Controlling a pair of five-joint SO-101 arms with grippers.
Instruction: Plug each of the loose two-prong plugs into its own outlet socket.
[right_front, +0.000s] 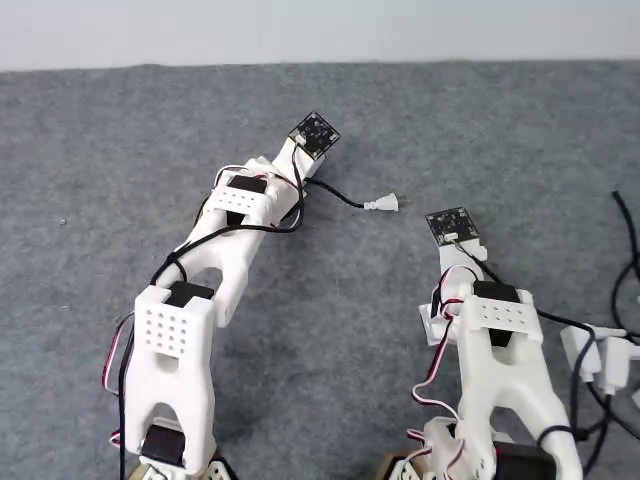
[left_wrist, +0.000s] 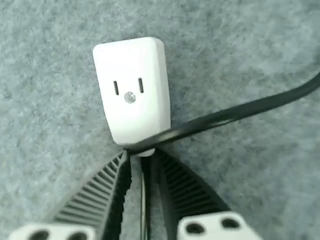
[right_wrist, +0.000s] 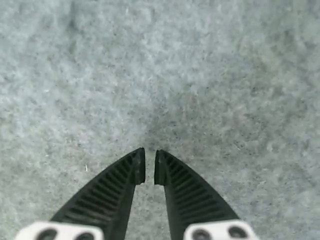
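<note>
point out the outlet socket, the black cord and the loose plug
outlet socket (left_wrist: 132, 90), left wrist view, its slotted white face
black cord (left_wrist: 240, 112), left wrist view, its middle stretch
loose plug (right_front: 383, 204), high view, its white body

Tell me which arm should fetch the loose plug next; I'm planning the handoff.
Probably right. The right end effector hangs empty over bare carpet, and the plug lies near that arm. The left end effector is closed on the black cord at the socket.

Bright, even light throughout, with only faint shadows.
</note>
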